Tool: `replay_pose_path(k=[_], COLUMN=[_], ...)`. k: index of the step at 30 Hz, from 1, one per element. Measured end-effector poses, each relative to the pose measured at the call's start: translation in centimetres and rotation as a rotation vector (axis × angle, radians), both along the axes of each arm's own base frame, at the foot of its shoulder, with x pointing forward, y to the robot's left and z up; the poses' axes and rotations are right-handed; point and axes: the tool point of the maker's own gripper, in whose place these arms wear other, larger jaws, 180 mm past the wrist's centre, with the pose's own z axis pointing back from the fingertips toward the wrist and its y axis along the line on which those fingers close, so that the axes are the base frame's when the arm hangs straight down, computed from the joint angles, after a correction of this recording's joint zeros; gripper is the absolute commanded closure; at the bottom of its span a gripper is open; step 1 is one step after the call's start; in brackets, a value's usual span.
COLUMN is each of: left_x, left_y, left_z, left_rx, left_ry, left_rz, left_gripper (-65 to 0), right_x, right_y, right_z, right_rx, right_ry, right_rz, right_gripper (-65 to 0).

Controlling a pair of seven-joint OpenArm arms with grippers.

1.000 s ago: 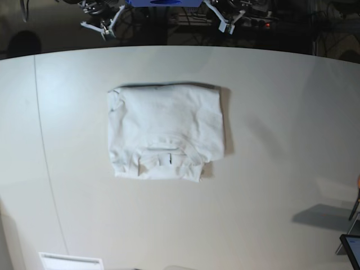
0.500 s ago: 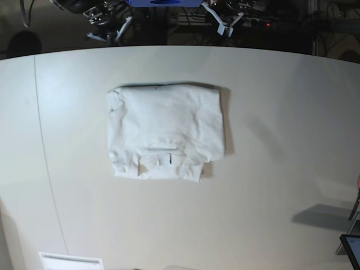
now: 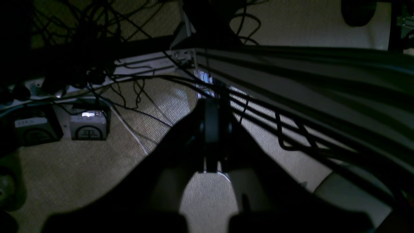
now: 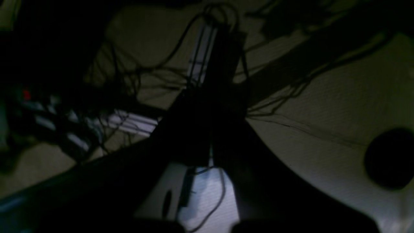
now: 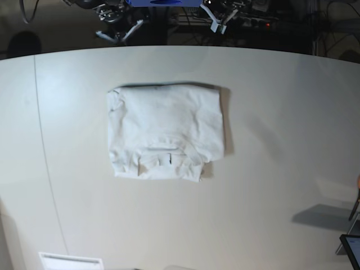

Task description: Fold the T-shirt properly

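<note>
- White table (image 5: 281, 112) fills most of the base view, with a dark strip of cables and equipment along its far edge.
- T-shirt (image 5: 165, 130) lies folded into a compact, roughly square bundle a little left of the table's middle; its collar and label face the near side.
- Nothing touches the T-shirt, and both arms sit well apart from it beyond the far edge.
- Left gripper (image 5: 216, 22) is at the far edge, right of centre; in the left wrist view its dark fingers (image 3: 212, 129) are pressed together, clenched on nothing.
- Right gripper (image 5: 116, 35) is at the far edge, left of centre; in the right wrist view (image 4: 210, 142) its fingers meet, closed and empty.
- Both wrist views look down on a dim carpeted floor (image 3: 97, 174) with tangled cables (image 3: 136, 84); the left one also shows 2 small boxes (image 3: 88, 124).
- Near the table's near-left corner lies a pale rectangular strip (image 5: 70, 261).
</note>
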Motion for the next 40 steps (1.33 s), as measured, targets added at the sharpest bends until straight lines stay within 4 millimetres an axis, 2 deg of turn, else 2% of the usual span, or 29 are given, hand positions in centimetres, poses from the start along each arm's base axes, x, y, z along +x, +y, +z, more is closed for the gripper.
replay_pose_path(k=[5, 17, 24, 28, 31, 33, 37, 40], left_x=[0.0, 0.3, 2.4, 2.1, 1.9, 2.0, 1.8, 1.4], left_y=[0.0, 0.0, 0.3, 0.4, 0.3, 0.4, 0.1, -0.6], left_z=[0.0, 0.0, 0.2, 0.2, 0.2, 0.2, 0.2, 0.2], left_rx=[0.000, 0.001, 0.007, 0.009, 0.008, 0.008, 0.004, -0.007], left_ry=[0.002, -0.004, -0.057, -0.053, -0.049, -0.050, -0.047, -0.038], left_rz=[-0.001, -0.001, -0.006, -0.006, -0.007, -0.006, -0.005, -0.003], left_gripper=[0.0, 0.0, 0.0, 0.0, 0.0, 0.0, 0.0, 0.0], right_x=[-1.7, -1.2, -0.9, 0.0, 2.0, 2.5, 2.1, 1.3], right_y=[-1.0, -1.0, -1.0, -1.0, -1.9, -2.9, -4.2, -4.3], right_z=[-0.4, -0.3, -0.2, -0.1, 0.1, -0.1, -0.5, -0.7], right_rx=[-0.014, -0.012, -0.011, -0.012, -0.024, -0.045, -0.074, -0.077], right_ry=[0.036, 0.027, 0.020, 0.008, -0.022, -0.007, 0.027, 0.048], right_rz=[-0.028, -0.032, -0.033, -0.032, -0.028, -0.027, -0.025, -0.020], right_gripper=[-1.6, -1.6, -1.6, -1.6, -1.6, -1.6, -1.6, -1.6])
